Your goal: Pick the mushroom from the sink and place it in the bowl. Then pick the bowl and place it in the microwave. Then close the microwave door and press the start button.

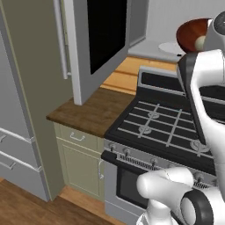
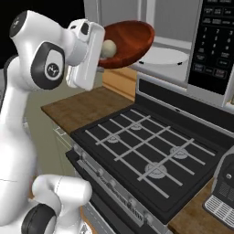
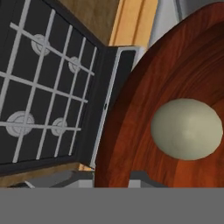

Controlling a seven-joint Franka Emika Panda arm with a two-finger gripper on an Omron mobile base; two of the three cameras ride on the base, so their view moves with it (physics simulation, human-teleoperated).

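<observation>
Reddish-brown, the bowl [image 2: 130, 42] hangs tilted in the gripper [image 2: 101, 50], clamped at its rim, the mushroom [image 3: 187, 128] inside, above the stove [image 2: 146, 151] before the open microwave [image 2: 183, 36] and its white plate [image 2: 164, 57].

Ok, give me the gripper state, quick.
Gripper: closed on the rim of the bowl, held up in front of the open microwave, with the mushroom inside the bowl.
</observation>
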